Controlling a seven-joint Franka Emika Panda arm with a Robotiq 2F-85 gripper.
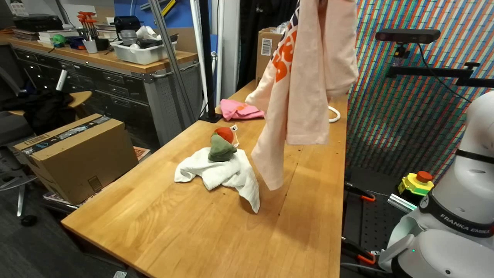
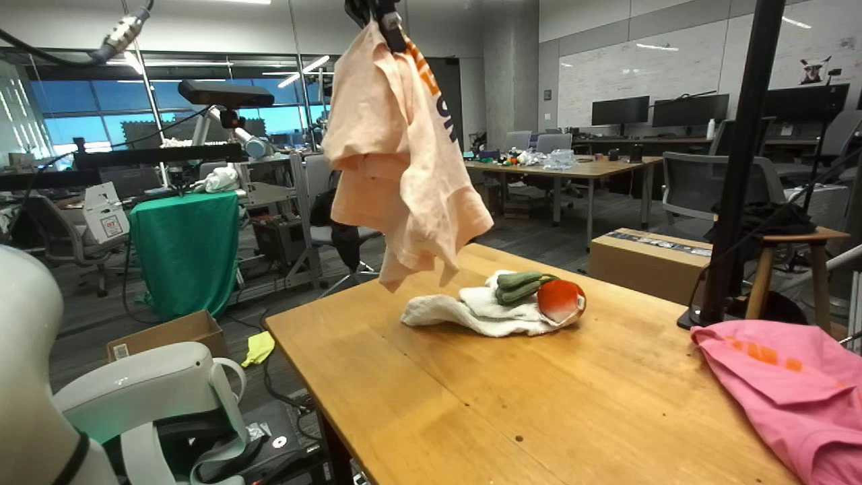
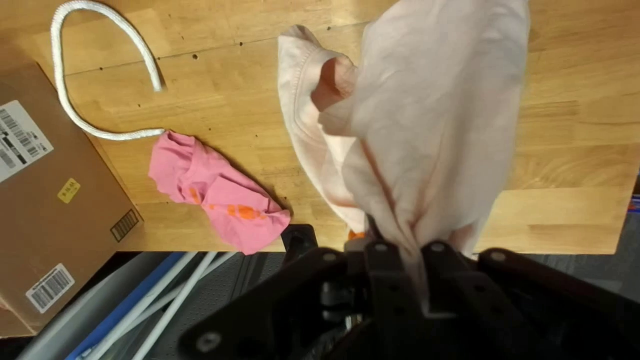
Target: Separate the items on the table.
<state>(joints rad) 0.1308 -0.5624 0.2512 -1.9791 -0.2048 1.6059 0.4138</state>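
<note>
My gripper is shut on a gathered fold of the peach-beige cloth. This cloth, with orange and dark print, hangs in long folds above the wooden table. In both exterior views a cream-white cloth lies crumpled on the tabletop. On top of it rests the dark green item with its red-orange piece. Apart from these, the pink cloth with orange print lies farther along the table. In the wrist view the hanging cloth covers much of the table, and the white and green items do not show.
A white cord curves on the table, one end at the pink cloth. Beyond it stands a cardboard box. A black post rises from the table edge near the pink cloth. Another cardboard box sits beside the table.
</note>
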